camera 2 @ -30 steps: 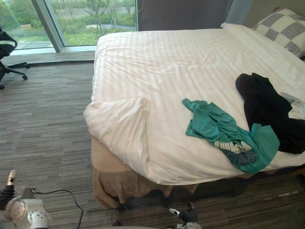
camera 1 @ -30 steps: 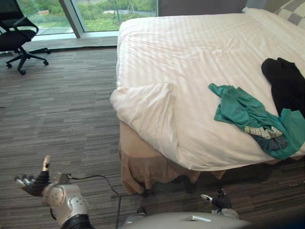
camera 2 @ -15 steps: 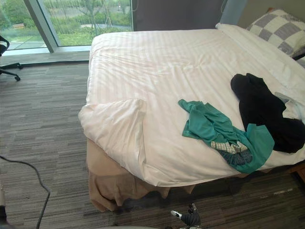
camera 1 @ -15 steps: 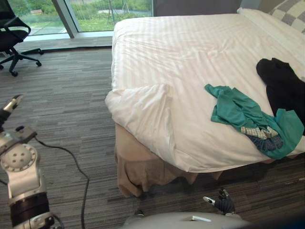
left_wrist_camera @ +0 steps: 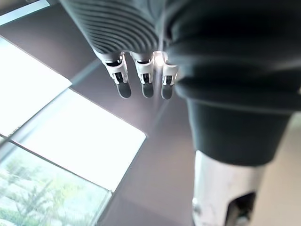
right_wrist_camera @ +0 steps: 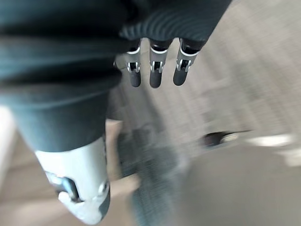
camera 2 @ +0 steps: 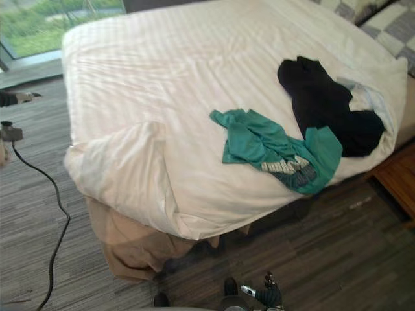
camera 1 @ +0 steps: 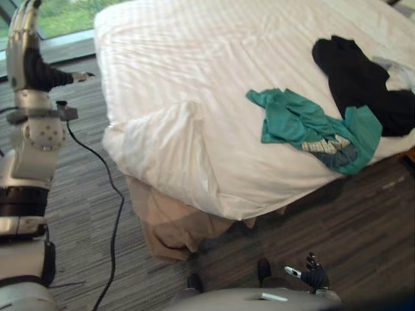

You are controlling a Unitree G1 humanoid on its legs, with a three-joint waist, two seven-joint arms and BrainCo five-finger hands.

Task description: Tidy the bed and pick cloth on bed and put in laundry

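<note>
A teal cloth (camera 1: 305,124) with a patterned piece tucked in it lies crumpled near the bed's near edge. A black cloth (camera 1: 355,76) lies just beyond it, touching a pale cloth (camera 2: 364,97). The white duvet (camera 1: 194,58) has its near corner (camera 1: 162,146) folded back and rumpled. My left hand (camera 1: 27,48) is raised high beside the bed's left side, fingers (left_wrist_camera: 143,82) straight and holding nothing. My right hand (camera 1: 316,277) hangs at my side in front of the bed, fingers (right_wrist_camera: 155,73) straight and empty. Both hands are well away from the cloths.
A beige bed skirt (camera 1: 168,227) hangs loose under the folded corner. Checkered pillows (camera 2: 389,29) lie at the head of the bed. A wooden nightstand (camera 2: 395,184) stands at the right. Carpeted floor (camera 1: 84,194) runs along the bed's left, with a window (camera 2: 39,26) beyond.
My left arm has swung up from about bed height to high beside the bed. The view has shifted right and tilted down. The cloths have not moved.
</note>
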